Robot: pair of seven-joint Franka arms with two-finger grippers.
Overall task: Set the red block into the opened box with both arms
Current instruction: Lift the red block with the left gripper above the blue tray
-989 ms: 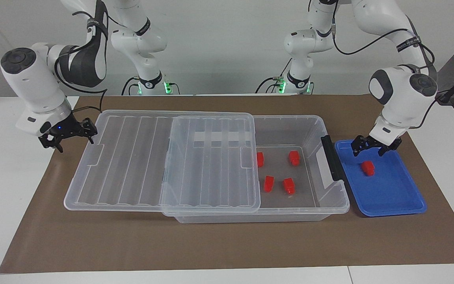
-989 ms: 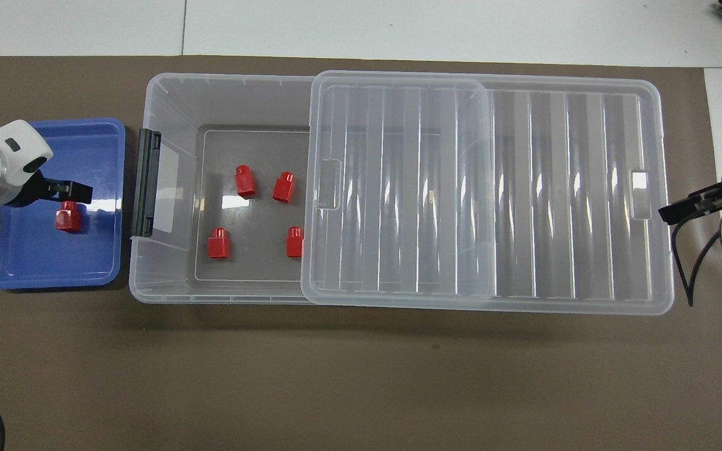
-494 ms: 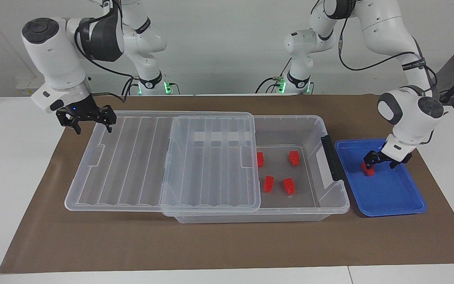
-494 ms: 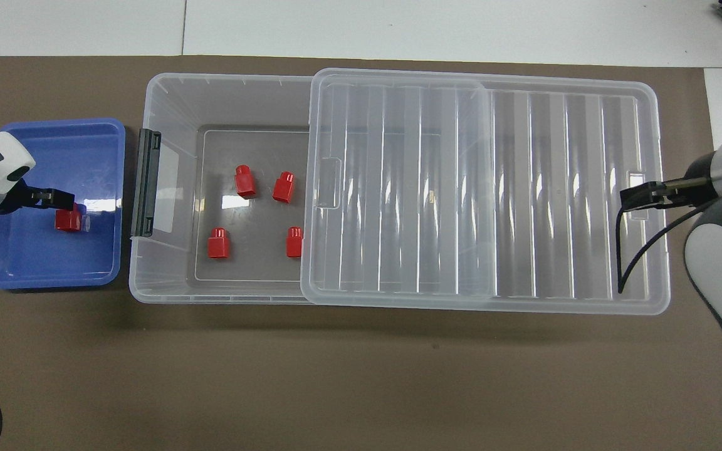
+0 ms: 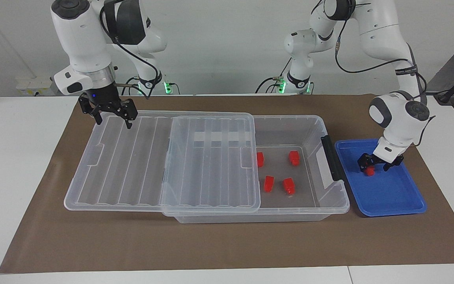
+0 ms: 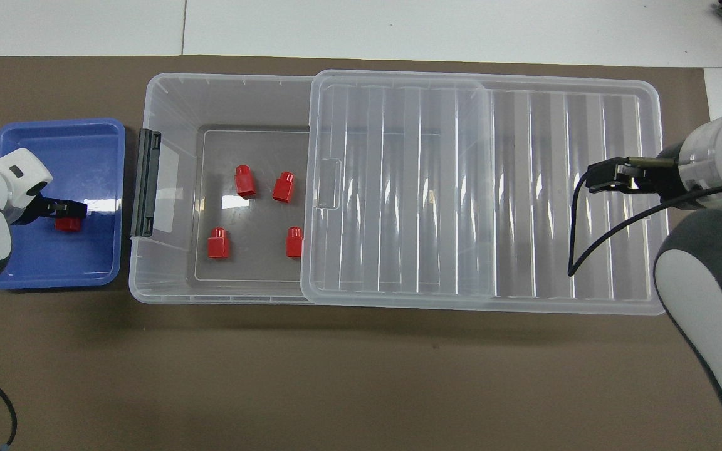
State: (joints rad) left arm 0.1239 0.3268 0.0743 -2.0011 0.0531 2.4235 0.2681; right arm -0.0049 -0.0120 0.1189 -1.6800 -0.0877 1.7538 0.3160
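One red block (image 5: 368,170) (image 6: 68,225) lies in the blue tray (image 5: 392,197) (image 6: 54,138). My left gripper (image 5: 374,165) (image 6: 73,210) is down in the tray, open, with a finger on either side of this block. The clear box (image 5: 317,126) (image 6: 167,94) has its ribbed lid (image 5: 140,157) (image 6: 524,188) slid toward the right arm's end, so the end by the tray is uncovered. Several more red blocks (image 5: 268,183) (image 6: 245,181) lie on the box floor. My right gripper (image 5: 113,120) (image 6: 602,177) hangs open and empty over the lid's outer end.
The box's black end handle (image 5: 331,157) (image 6: 146,181) faces the blue tray, with a narrow gap between them. Box and tray stand on a brown mat (image 5: 227,244) (image 6: 361,376), with white table around it.
My left gripper came down in the tray until its fingers straddle the red block. My right gripper rose from beside the lid's end and moved in over the lid.
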